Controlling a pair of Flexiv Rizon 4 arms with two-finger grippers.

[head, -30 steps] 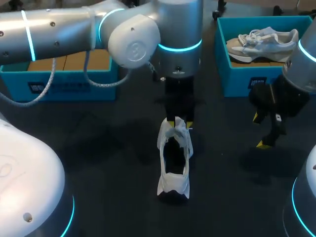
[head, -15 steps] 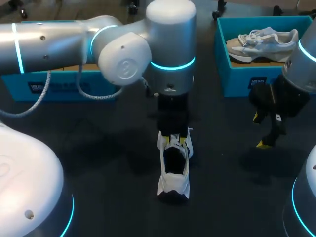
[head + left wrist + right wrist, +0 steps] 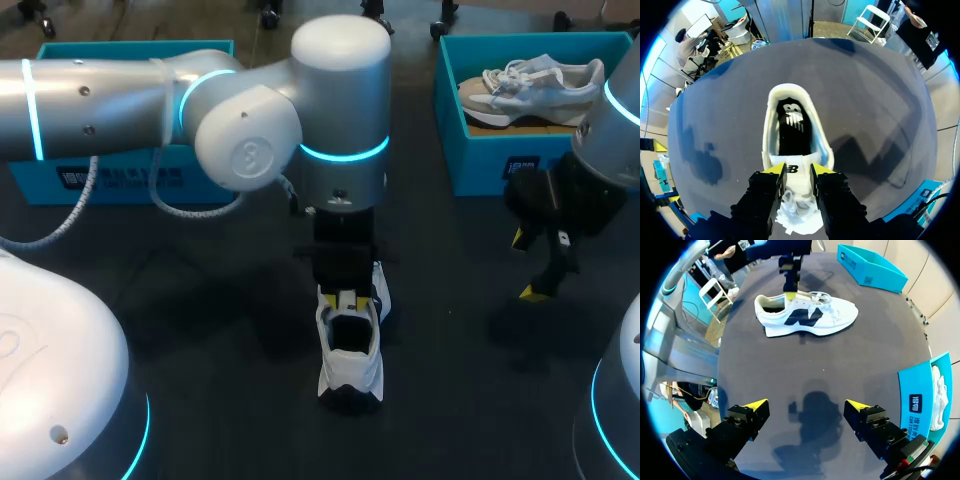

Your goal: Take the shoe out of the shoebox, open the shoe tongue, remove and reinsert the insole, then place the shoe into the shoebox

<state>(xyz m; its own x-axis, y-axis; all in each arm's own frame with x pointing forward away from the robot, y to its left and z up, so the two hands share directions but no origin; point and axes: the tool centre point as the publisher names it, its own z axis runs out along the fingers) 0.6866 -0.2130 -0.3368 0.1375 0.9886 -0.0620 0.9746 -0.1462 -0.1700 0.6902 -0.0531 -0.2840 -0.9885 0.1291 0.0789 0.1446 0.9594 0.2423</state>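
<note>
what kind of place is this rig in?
Probably a robot manipulation test bench: two silver robot arms over a dark matte table, two turquoise cardboard shoeboxes, and a white lace-up sneaker held at its tongue by the left claw.

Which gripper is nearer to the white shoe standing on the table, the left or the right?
Left. The left gripper grips the shoe by its tongue; the right gripper hangs open off to the shoe's side, well apart from it.
</note>
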